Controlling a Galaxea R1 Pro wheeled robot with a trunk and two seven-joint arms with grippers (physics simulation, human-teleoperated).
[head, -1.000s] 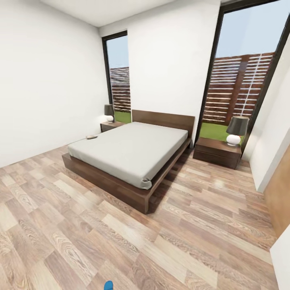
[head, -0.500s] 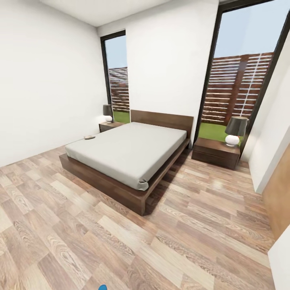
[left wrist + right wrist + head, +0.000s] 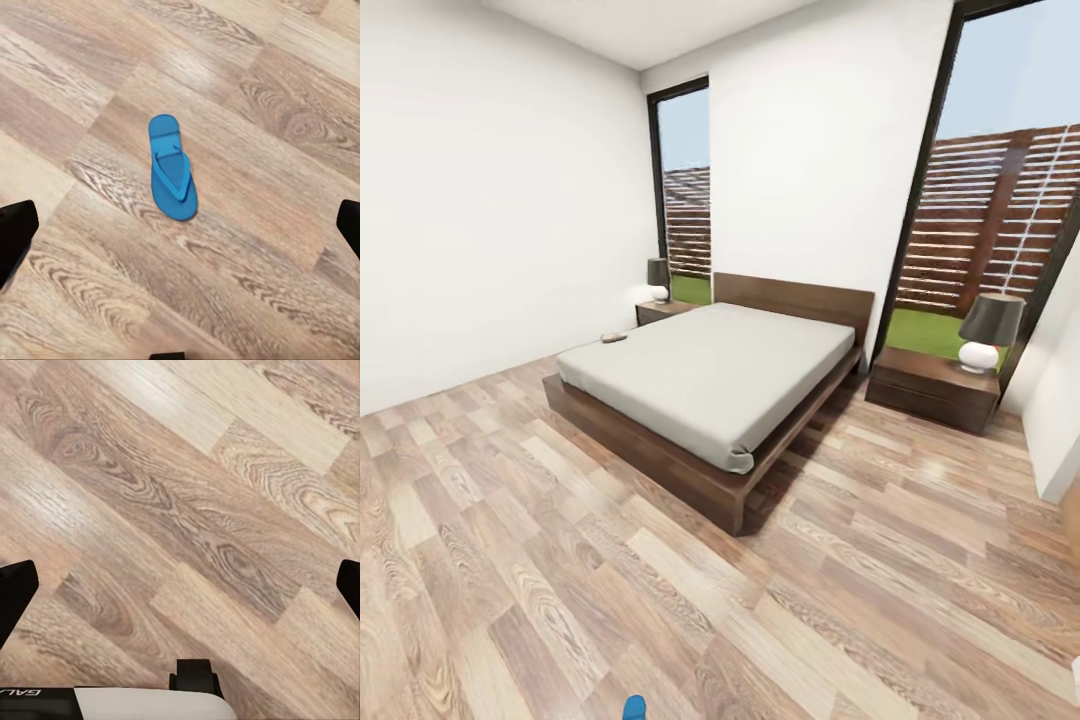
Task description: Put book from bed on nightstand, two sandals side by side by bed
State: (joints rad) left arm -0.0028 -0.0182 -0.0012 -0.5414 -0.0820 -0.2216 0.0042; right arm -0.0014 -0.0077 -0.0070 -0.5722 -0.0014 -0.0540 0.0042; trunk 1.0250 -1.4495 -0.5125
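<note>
- A white-walled bedroom with a wood-plank floor (image 3: 560, 560) spreads out below the robot's head camera; the bed (image 3: 710, 375), white mattress on a dark wooden frame, sits against the far wall between two tall windows.
- The book (image 3: 614, 337), too small to read, lies on the mattress at its left edge, toward the foot end, away from the left nightstand (image 3: 660, 310), which carries a dark-shaded lamp.
- A second nightstand (image 3: 932, 385) stands on the bed's other side, topped by another lamp (image 3: 986, 332).
- One blue sandal (image 3: 172, 168) lies flat on the bare planks under the left gripper (image 3: 180, 232), strap side up; a sliver of blue (image 3: 633, 708) also peeks in at the head view's lower edge.
- The left gripper's fingers are spread wide, holding nothing, well above the sandal.
- The right gripper (image 3: 180, 592) is likewise spread wide and empty over plain floor.
</note>
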